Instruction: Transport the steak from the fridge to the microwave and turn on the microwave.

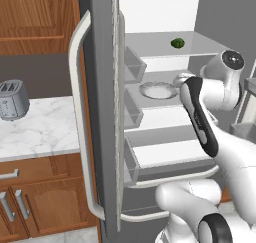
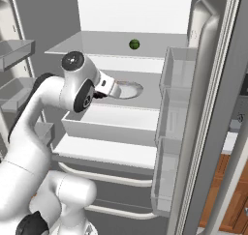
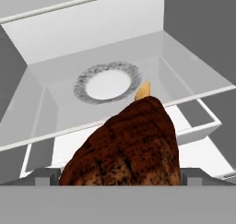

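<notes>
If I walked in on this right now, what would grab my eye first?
Probably the fridge standing wide open, with the white robot arm reaching into its white interior at the middle shelf. In the hand view a big brown steak sits between the gripper's wide-set fingers, just in front of a grey-rimmed plate on that shelf. On the shelf above lies a small dark green thing, alone.
</notes>
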{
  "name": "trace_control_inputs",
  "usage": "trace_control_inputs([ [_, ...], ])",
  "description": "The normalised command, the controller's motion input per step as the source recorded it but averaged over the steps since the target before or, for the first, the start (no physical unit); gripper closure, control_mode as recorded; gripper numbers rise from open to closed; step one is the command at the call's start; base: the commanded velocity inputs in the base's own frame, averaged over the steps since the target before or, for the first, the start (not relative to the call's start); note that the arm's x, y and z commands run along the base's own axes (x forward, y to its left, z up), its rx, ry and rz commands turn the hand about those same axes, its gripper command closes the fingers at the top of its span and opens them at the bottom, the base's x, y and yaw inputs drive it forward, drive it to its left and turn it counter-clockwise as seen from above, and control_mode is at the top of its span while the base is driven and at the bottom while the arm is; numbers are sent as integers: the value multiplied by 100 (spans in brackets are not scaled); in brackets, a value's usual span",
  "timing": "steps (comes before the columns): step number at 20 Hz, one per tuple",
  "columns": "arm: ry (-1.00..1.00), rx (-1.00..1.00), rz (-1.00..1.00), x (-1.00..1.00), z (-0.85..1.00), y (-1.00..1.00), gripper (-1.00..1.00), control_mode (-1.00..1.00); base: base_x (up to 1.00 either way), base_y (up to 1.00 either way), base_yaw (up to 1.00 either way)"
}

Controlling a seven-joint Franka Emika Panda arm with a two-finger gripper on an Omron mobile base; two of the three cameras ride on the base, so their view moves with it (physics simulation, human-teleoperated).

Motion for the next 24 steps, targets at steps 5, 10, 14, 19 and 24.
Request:
trace_control_inputs([
  [5,0,-4,5,-62,11,4,100,-100,0,0,0],
  [10,0,-8,0,-53,9,18,100,-100,0,0,0],
  [14,0,-8,0,-44,21,25,100,-100,0,0,0],
  [19,0,-3,0,-38,31,4,100,-100,0,0,0],
  [24,0,-2,3,-40,27,0,100,-100,0,0,0],
])
